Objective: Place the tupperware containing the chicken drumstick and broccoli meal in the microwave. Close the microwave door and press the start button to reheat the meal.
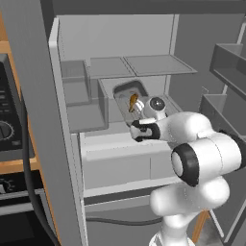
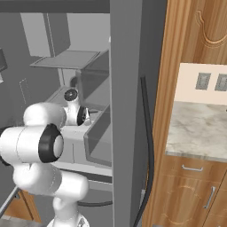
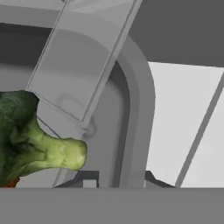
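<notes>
Reaching into the open fridge [image 1: 72, 86], the arm has its gripper [image 1: 136, 117] at the near rim of the tupperware [image 1: 126, 89], which sits on a grey shelf [image 1: 91, 117] at about 12 o'clock from the hand. The chicken drumstick [image 1: 133, 102] lies inside it. In the hand view the broccoli [image 3: 30, 144] sits at 9 o'clock, clear of the container's rounded wall. The finger tips [image 3: 89, 178] straddle that rim, clearly apart; whether they clamp it I cannot tell.
</notes>
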